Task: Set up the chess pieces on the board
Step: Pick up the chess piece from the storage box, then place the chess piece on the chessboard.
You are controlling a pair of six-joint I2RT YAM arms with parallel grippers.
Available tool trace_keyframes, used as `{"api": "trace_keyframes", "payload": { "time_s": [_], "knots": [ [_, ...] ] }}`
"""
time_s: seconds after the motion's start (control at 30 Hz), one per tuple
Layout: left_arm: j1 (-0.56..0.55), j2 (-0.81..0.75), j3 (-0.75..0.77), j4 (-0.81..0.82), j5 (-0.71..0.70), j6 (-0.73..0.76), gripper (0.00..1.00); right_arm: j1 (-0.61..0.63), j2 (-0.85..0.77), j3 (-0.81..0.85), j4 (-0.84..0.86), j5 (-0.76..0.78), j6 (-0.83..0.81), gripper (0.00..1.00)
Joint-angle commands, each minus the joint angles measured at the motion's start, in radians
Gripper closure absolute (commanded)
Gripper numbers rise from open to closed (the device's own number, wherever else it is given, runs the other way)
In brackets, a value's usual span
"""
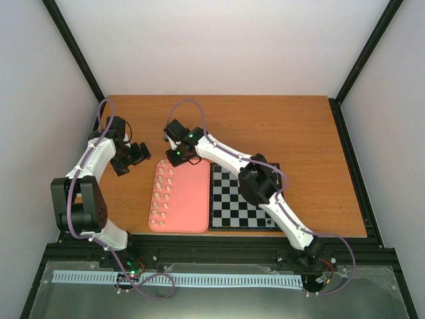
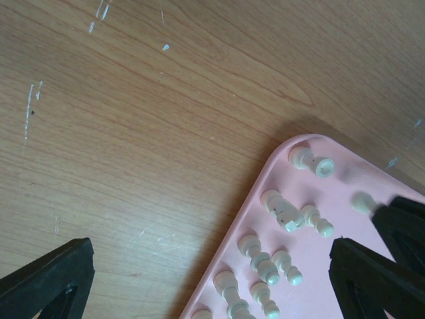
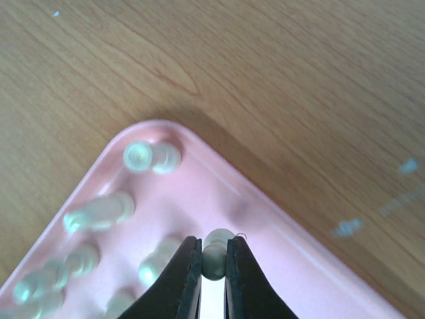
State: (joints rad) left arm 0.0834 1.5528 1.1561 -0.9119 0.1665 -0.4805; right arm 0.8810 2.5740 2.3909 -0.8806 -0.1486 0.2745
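Observation:
Several cream-white chess pieces (image 1: 161,196) stand in two columns along the left side of a pink tray (image 1: 189,199). The chequered board (image 1: 242,199) lies right of the tray; a few dark pieces show on its right side, and the right arm hides part of it. My right gripper (image 3: 213,266) is over the tray's far left corner, shut on one cream chess piece (image 3: 215,252); it also shows in the top view (image 1: 174,158). My left gripper (image 1: 129,158) is open over bare table just left of the tray, with nothing between its fingers.
The pink tray's rounded corner (image 2: 279,156) lies under the left wrist camera. The wooden table (image 1: 299,126) extends behind and right of the board. Black frame rails run along the table's sides and near edge.

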Motion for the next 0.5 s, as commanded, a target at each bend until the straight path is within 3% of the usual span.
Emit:
{"api": "trace_keyframes", "payload": {
  "time_s": [0.0,0.33,0.47],
  "knots": [
    [0.008,0.009,0.009,0.02,0.01,-0.006,0.01,0.007,-0.206,-0.127,0.041,0.053,0.01,0.97],
    [0.007,0.009,0.005,0.019,0.02,0.013,0.01,-0.092,-0.551,-0.708,0.227,0.258,0.144,0.97],
    [0.009,0.017,0.003,0.024,0.028,0.013,0.01,-0.123,-0.625,-0.865,0.283,0.299,0.159,0.97]
  ]
}}
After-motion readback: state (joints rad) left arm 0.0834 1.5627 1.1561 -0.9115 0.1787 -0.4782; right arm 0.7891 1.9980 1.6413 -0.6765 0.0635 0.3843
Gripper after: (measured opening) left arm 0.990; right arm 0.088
